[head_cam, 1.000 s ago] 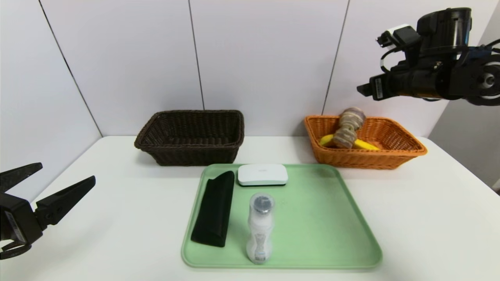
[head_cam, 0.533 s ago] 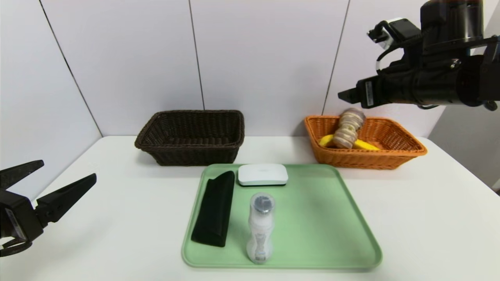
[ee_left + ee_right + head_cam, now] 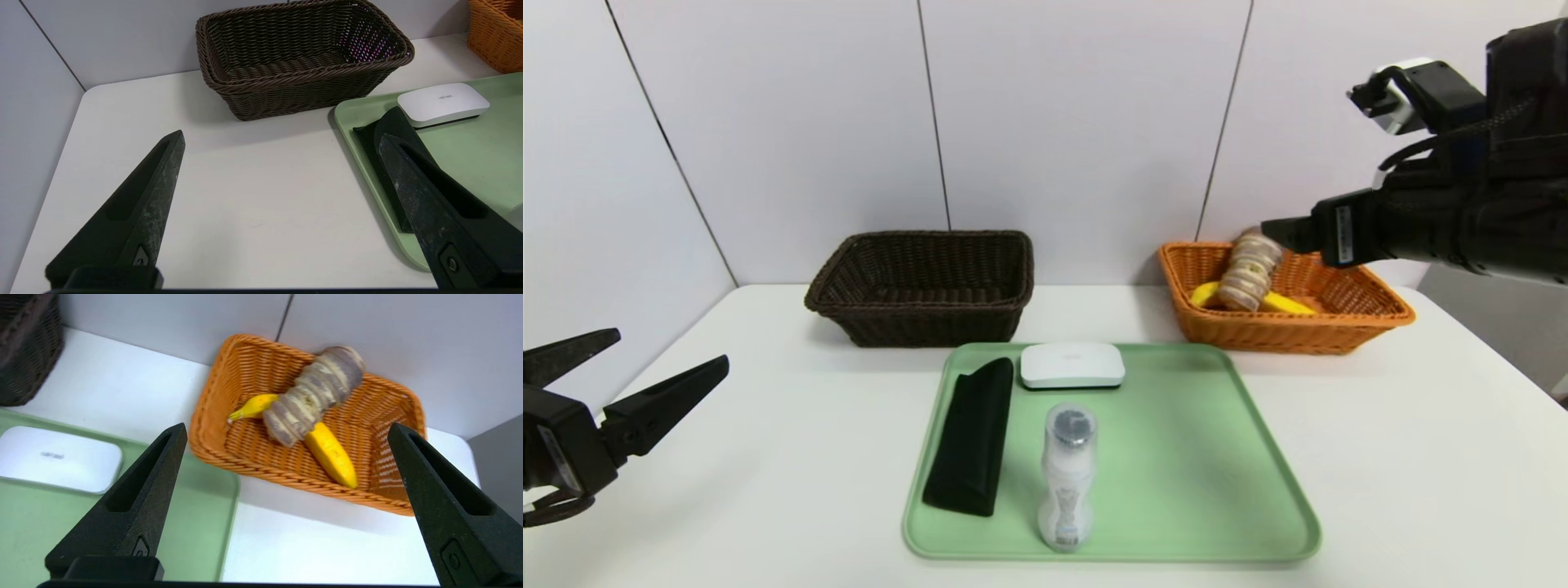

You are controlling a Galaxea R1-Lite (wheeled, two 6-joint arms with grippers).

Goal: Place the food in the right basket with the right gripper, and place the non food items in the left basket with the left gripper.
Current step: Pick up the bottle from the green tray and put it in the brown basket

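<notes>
While the left gripper (image 3: 670,353) hangs low at the near left edge of the tabletop (image 3: 1405,457), its two black fingers stand wide apart with nothing between them. Nearest on the green tray (image 3: 1217,490) is the small clear-white bottle (image 3: 1066,478), standing upright with its dark cap on top. Just to its left lies the flat black pouch (image 3: 970,437), stretched along the tray's left side. Beyond both, at the tray's far edge, sits the white flat device (image 3: 1072,364) — close to the pouch's far end, though whether they touch cannot be told.

Farther back, near the wall, the dark brown basket (image 3: 923,286) stands on the left with nothing showing inside. On the right is the orange basket (image 3: 1339,327), holding the yellow banana (image 3: 1286,305) on its floor and the striped bread loaf (image 3: 1250,271) lying across the banana — its far end propped against the back rim. The right gripper (image 3: 286,428) is raised in the air over the near right part of the orange basket, fingers spread wide and holding nothing.
</notes>
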